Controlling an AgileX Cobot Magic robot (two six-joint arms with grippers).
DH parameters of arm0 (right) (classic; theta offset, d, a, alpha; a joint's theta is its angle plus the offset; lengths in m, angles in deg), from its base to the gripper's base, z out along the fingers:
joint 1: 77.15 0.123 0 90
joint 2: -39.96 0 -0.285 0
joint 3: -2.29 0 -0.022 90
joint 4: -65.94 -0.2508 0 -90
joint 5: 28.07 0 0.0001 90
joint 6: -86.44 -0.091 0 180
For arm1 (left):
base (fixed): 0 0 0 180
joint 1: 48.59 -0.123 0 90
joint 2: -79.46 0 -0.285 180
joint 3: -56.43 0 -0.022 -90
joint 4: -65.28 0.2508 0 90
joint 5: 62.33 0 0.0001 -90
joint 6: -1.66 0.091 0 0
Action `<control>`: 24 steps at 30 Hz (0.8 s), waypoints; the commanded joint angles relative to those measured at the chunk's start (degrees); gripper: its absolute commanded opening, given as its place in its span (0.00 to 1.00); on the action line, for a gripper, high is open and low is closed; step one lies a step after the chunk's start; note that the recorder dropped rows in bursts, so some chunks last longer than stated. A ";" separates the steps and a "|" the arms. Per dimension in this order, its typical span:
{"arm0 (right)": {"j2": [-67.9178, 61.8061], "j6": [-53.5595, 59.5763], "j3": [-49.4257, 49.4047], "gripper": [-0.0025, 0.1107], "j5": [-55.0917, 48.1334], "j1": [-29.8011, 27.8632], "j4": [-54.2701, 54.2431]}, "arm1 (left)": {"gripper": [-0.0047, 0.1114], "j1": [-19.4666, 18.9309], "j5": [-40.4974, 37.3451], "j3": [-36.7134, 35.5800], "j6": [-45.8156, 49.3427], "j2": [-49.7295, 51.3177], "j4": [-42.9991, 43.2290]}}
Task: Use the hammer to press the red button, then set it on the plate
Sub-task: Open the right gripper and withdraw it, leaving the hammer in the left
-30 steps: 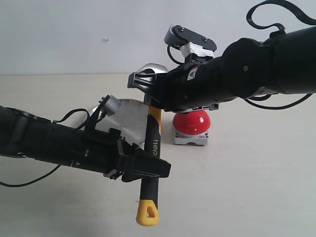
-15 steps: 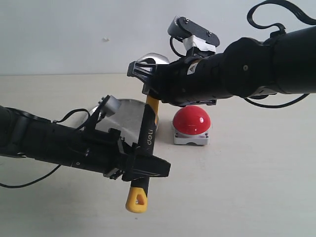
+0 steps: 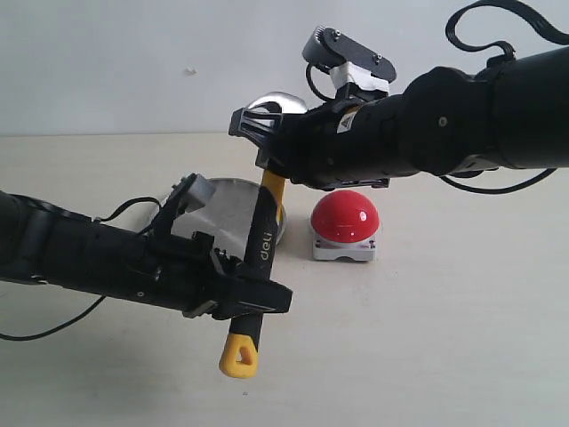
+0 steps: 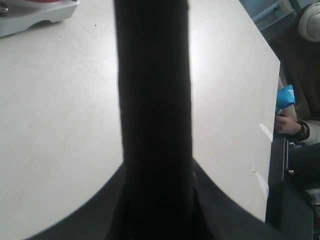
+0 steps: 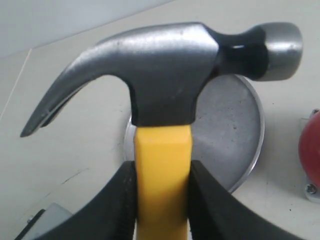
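The hammer (image 3: 264,240) hangs tilted above the table, dark head (image 5: 165,75) up, yellow end low and toward the camera. My right gripper (image 3: 267,151) is shut on its yellow neck just under the head (image 5: 162,170). My left gripper (image 3: 260,298) is shut on the lower black part of the handle (image 4: 152,75), which fills the space between its jaws (image 4: 156,170). The red button (image 3: 345,216) sits on its grey base right of the hammer, untouched. The silver plate (image 3: 222,218) lies behind the handle, partly hidden by my left arm.
In the left wrist view the button's grey base (image 4: 35,15) shows at one corner and the table edge (image 4: 272,125) runs along the side, with a person's hand beyond it. A pale wall stands behind the table.
The hammer has risen a little and its yellow end has swung left. The right gripper moved up with the head; the left gripper shifted slightly left along with the handle.
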 commanded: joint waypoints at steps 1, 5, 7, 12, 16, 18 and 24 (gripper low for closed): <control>0.79 0.13 1.04 0.43 2.29 -0.19 0.02 | 0.04 0.30 -1.48 0.29 2.94 -0.19 -0.01; 0.79 0.13 1.04 0.58 -0.76 -0.19 0.02 | 0.04 0.30 -1.48 0.29 2.94 -0.19 -0.01; 0.79 0.13 1.04 0.58 -2.30 -0.19 0.02 | 0.04 0.30 -1.48 0.29 2.94 -0.19 -0.01; 0.79 0.13 1.04 0.58 -7.36 -0.19 0.02 | 0.04 0.30 -1.88 0.29 3.30 -0.19 -0.01; 0.79 0.13 1.04 0.58 -9.39 -0.19 0.02 | 0.04 0.30 -1.87 0.29 3.64 -0.19 -0.01; 0.79 0.13 1.04 0.58 -10.07 -0.19 0.54 | 0.04 0.30 -1.87 0.29 3.87 -0.19 -0.01; 0.79 -0.14 1.04 0.58 -10.82 -0.19 1.50 | 0.04 0.16 -1.87 0.29 3.85 -0.19 -0.01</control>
